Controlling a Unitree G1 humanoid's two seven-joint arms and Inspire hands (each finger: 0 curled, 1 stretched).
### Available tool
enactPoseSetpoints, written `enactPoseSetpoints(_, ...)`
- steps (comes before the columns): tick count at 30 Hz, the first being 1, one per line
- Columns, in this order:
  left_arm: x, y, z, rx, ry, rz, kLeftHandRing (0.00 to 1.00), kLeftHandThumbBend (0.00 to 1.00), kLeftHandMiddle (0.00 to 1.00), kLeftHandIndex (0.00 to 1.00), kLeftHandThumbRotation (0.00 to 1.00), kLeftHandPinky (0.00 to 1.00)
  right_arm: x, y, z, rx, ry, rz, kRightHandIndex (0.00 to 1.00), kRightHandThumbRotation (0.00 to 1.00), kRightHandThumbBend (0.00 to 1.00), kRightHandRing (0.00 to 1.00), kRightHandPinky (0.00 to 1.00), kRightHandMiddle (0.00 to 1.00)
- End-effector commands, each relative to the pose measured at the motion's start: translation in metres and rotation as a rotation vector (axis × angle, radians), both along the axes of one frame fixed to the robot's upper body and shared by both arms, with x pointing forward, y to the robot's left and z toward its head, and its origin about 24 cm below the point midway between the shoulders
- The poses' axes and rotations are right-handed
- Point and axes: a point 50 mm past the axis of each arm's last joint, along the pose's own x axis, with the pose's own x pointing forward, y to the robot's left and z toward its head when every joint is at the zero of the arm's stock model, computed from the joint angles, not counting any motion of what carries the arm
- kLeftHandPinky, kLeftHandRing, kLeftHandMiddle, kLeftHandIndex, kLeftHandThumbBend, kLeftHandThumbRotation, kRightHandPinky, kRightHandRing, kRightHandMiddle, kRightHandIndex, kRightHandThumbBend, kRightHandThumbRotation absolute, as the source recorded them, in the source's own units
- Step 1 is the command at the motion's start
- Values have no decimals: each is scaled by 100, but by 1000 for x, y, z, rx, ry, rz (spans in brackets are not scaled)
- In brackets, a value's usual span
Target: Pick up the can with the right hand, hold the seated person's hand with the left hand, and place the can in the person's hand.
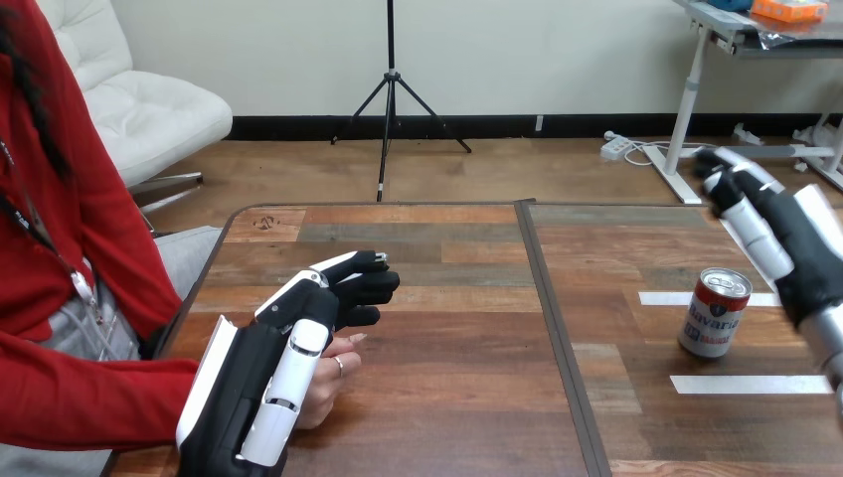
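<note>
We see a wooden worktop (447,397) of mixed brown and grey planks, with rounded far corners and a dark edge. A dark seam (557,338) runs from far to near and splits it into a left and a right half. Two white tape strips lie on the right half, a far strip (661,297) and a near strip (746,384), both running left to right.

The can (714,313) stands upright on the right half, between the two strips. Its top hides part of the far strip, and its base is apart from the near one. Nothing touches it.

The right robot hand (785,238) hangs at the right edge, raised above the worktop, just right of the can and apart from it. Its fingers (731,184) point far and left, loosely straight, and they hold nothing.

The left robot hand (249,388) is on the near left of the worktop, reaching far and right. The person's hand (333,383) comes in from the left on a red sleeve (89,397) and lies just beside this robot hand, on its right, touching it and partly hidden by it. The left robot hand does not grip the person's hand but only rests against it.
</note>
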Motion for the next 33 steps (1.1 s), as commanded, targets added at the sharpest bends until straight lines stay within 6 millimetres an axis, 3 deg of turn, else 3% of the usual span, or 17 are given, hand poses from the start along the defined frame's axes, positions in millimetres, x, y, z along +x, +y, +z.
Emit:
enactPoseSetpoints(1, 9, -7, 16, -24, -91, -27, 76, 48, 74, 75, 100, 74, 31, -10, 59, -154, -171, -63, 90, 100, 96, 90, 86, 90)
enactPoseSetpoints(21, 12, -7, 15, -30, -88, -35, 77, 46, 74, 74, 100, 75, 47, -22, 63, -415, -26, -189, 95, 99, 100, 95, 83, 95)
enactPoseSetpoints(33, 12, -6, 15, -35, -83, -34, 77, 48, 74, 74, 100, 75, 52, -27, 55, -490, 97, -251, 98, 83, 100, 95, 77, 97)
